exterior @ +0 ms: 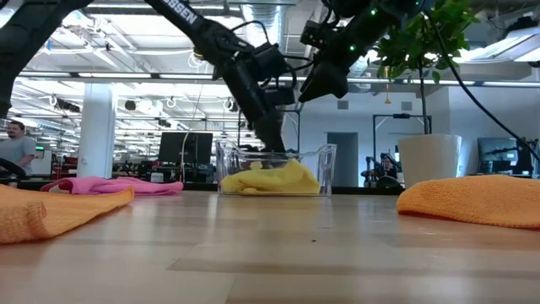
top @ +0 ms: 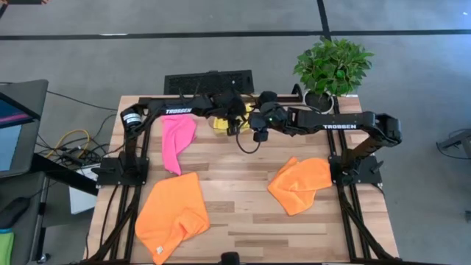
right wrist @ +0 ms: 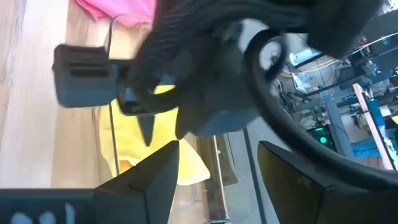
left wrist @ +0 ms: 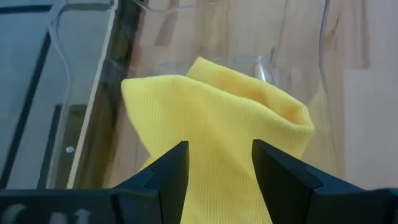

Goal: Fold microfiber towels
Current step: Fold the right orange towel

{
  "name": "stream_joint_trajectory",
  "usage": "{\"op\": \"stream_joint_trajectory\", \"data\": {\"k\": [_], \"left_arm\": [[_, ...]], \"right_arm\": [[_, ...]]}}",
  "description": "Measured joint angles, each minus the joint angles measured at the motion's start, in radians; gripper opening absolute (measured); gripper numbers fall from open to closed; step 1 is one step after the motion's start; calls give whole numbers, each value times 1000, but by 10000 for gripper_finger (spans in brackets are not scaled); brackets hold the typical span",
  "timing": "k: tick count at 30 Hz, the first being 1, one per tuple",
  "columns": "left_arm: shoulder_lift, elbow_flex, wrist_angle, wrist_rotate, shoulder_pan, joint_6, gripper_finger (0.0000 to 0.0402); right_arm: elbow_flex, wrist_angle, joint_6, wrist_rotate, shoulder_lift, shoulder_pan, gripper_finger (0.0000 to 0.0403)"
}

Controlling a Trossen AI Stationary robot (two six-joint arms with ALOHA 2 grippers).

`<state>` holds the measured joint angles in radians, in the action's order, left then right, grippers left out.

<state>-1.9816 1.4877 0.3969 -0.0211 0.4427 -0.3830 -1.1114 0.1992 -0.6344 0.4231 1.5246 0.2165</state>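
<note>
Two claws open over yellow towel (left wrist: 217,118) | wood table (top: 243,213) | office behind

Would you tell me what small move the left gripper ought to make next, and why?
Probably lift away from the bin, staying open, and go to an orange towel. The left gripper hangs open inside the clear bin, its fingers just above the yellow towel, with nothing gripped yet. The right gripper hovers open just above the bin.
</note>
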Motion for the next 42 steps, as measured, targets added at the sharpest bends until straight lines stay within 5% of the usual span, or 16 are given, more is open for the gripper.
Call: {"op": "stream_joint_trajectory", "data": {"k": [10, 22, 28, 31, 35, 42], "left_arm": [[14, 148, 381, 174, -19, 20, 169], [93, 145, 413, 219, -247, 48, 169], [29, 144, 251, 213, -397, 46, 169], [-12, 146, 137, 127, -447, 49, 169], [-92, 144, 8, 39, -480, 92, 169], [-225, 146, -222, 46, -511, 166, 169]], "right_arm": [[0, 246, 169, 26, -192, -78, 244], [0, 711, 645, 15, -277, -397, 244], [0, 768, 852, 20, -294, -557, 244], [0, 773, 900, 22, -310, -627, 244], [0, 783, 973, 24, -318, -685, 244], [0, 793, 1031, 23, -322, -753, 243]]}}
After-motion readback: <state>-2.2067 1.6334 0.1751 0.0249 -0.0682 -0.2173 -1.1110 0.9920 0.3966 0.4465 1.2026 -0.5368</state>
